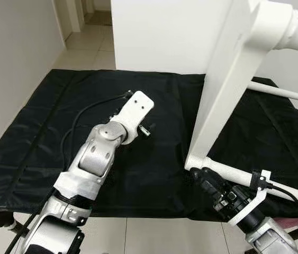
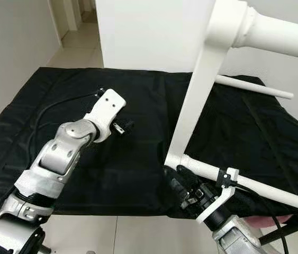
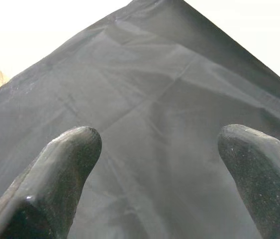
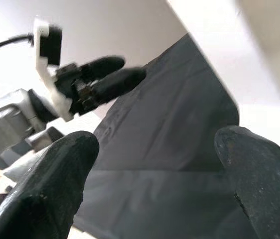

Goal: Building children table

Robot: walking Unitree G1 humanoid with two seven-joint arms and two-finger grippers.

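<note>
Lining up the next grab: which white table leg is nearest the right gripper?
The low leg that runs along the black cloth right beside the right gripper; the thin rod and thick upper leg lie farther off.

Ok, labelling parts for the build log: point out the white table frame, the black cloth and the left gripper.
white table frame (image 1: 218, 100), left eye view, upright panel.
black cloth (image 1: 43, 137), left eye view, bare left part.
left gripper (image 3: 159, 169), left wrist view, between fingers.

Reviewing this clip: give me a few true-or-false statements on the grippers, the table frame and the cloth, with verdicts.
1. The left gripper is open over the black cloth. True.
2. The left gripper holds a white table leg. False: nothing lies between its fingers.
3. The white table frame stands tilted on the cloth. True.
4. The right gripper is far from the frame. False: it sits at the frame's lower corner.
5. The cloth is red. False: black.
</note>
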